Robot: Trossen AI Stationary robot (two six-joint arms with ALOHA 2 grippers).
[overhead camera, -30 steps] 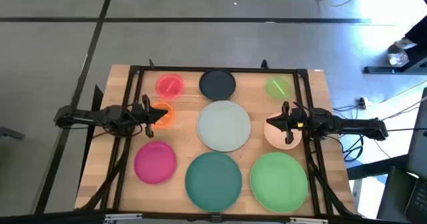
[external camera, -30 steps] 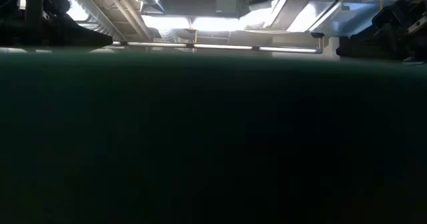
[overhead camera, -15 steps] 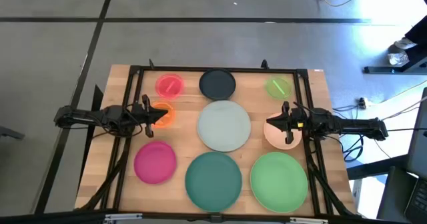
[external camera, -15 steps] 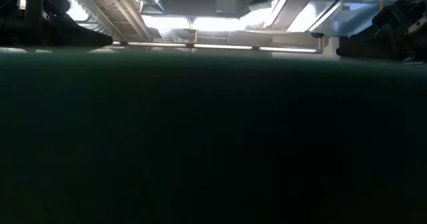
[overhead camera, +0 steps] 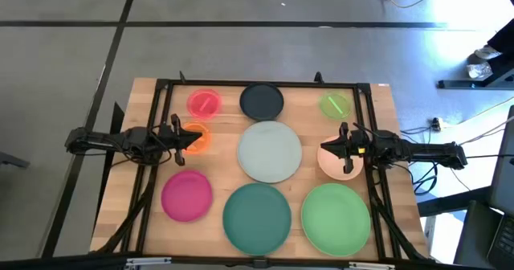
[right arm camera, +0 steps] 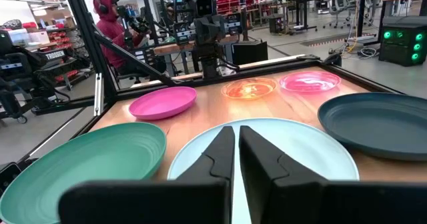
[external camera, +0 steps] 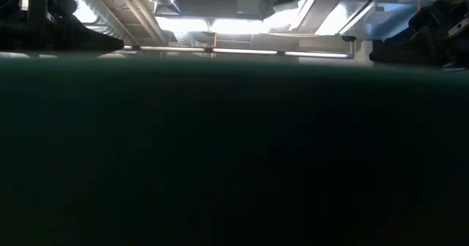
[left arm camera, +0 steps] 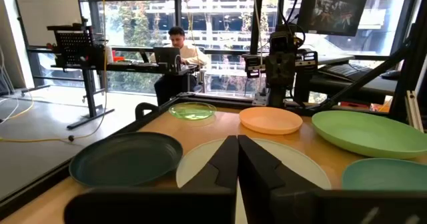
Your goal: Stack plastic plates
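Observation:
Nine plates lie flat on the wooden table, none on another. In the high view the far row holds the small red plate [overhead camera: 204, 102], the black plate [overhead camera: 262, 101] and the small green plate [overhead camera: 336, 105]. The small orange plate [overhead camera: 197, 137], pale grey plate [overhead camera: 271, 151] and peach plate [overhead camera: 337, 161] form the middle row. The magenta plate [overhead camera: 186, 195], teal plate [overhead camera: 257, 215] and large green plate [overhead camera: 336, 216] lie nearest. My left gripper [overhead camera: 189, 138] [left arm camera: 237, 159] hovers shut over the orange plate. My right gripper [overhead camera: 324, 148] [right arm camera: 237, 151] hovers shut over the peach plate's left edge.
A black frame [overhead camera: 265, 83] runs around the table top. In the low view the teal plate's rim [external camera: 234, 151] fills nearly the whole picture. A person [left arm camera: 175, 51] sits at a desk beyond the table, and another person [right arm camera: 110, 24] sits on the opposite side.

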